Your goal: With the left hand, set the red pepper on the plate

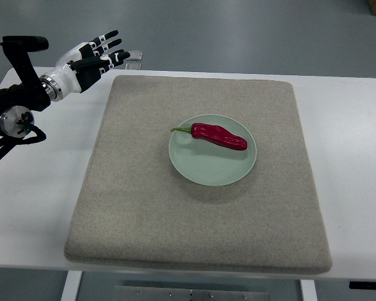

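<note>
You see the red pepper (220, 135) lying on the pale green plate (207, 172), stem pointing left. The plate sits mid-way on the grey mat (144, 207) covering the white table (31, 200). Your left hand (91, 58) hovers far upper left, fingers extended, holding nothing.

Pepper (219, 135) on plate (212, 168); plate at mat (200, 207) centre; mat on table (31, 200). Left hand (94, 55) beyond mat's far-left corner.

Left hand (95, 55) raised upper left, fingers extended, empty.
</note>
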`<action>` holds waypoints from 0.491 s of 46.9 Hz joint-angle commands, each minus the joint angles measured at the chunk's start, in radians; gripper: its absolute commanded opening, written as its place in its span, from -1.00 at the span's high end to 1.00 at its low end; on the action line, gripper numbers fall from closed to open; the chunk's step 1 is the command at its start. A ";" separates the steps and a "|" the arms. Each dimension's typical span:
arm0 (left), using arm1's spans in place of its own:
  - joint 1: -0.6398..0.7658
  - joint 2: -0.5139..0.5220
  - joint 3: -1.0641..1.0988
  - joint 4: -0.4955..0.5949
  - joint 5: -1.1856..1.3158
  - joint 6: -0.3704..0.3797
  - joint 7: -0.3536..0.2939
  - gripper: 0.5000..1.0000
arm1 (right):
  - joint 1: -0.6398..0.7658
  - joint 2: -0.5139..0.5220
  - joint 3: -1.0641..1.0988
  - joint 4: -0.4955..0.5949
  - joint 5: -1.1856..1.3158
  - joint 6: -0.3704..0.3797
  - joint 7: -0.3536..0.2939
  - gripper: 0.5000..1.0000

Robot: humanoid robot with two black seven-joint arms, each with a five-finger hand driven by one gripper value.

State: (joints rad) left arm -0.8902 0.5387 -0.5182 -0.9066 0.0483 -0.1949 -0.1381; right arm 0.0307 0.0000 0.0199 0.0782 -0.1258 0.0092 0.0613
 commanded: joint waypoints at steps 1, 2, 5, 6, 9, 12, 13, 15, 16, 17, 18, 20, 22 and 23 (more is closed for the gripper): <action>0.000 -0.002 -0.008 0.008 -0.057 -0.020 -0.002 -0.98 | 0.000 0.000 0.000 0.000 0.000 0.000 0.000 -0.71; 0.002 -0.002 -0.009 0.011 -0.076 -0.029 -0.002 -0.98 | 0.000 0.000 0.000 0.000 0.000 0.000 0.000 -0.71; 0.010 -0.003 -0.009 0.023 -0.129 -0.058 0.000 -0.98 | 0.000 0.000 0.000 0.000 0.000 0.000 0.000 -0.71; 0.013 -0.005 -0.009 0.025 -0.145 -0.069 0.000 -0.98 | 0.000 0.000 0.000 0.000 0.000 0.000 0.000 -0.71; 0.016 -0.005 -0.009 0.026 -0.172 -0.096 0.000 -0.98 | 0.000 0.000 0.000 0.000 0.000 0.000 0.000 -0.71; 0.017 -0.008 -0.009 0.026 -0.177 -0.107 0.002 -0.98 | 0.000 0.000 0.000 0.000 0.000 0.000 0.000 -0.71; 0.020 -0.009 -0.009 0.026 -0.177 -0.109 0.002 -0.98 | 0.000 0.000 0.000 0.000 0.000 0.002 0.000 -0.71; 0.025 -0.013 -0.009 0.026 -0.177 -0.109 0.002 -0.98 | 0.000 0.000 0.000 0.000 0.000 0.000 0.000 -0.71; 0.027 -0.013 -0.009 0.026 -0.177 -0.109 0.002 -0.98 | 0.000 0.000 0.000 0.000 0.000 0.000 0.000 -0.71; 0.028 -0.013 -0.009 0.026 -0.177 -0.109 0.002 -0.98 | 0.000 0.000 0.000 0.000 0.000 0.000 0.000 -0.71; 0.028 -0.014 -0.009 0.026 -0.177 -0.109 0.002 -0.98 | 0.000 0.000 0.000 0.000 0.000 0.003 0.000 -0.71; 0.030 -0.014 -0.009 0.026 -0.177 -0.109 0.002 -0.98 | 0.000 0.000 0.002 0.002 0.002 0.008 0.000 -0.71; 0.030 -0.014 -0.009 0.026 -0.177 -0.110 0.002 -0.98 | 0.000 0.000 0.002 0.003 -0.002 0.011 0.000 -0.71; 0.030 -0.014 -0.009 0.026 -0.177 -0.109 0.002 -0.98 | 0.000 0.000 0.002 0.003 -0.002 0.011 0.000 -0.71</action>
State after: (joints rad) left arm -0.8608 0.5247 -0.5280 -0.8804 -0.1289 -0.3039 -0.1364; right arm 0.0306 0.0000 0.0206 0.0788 -0.1258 0.0161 0.0613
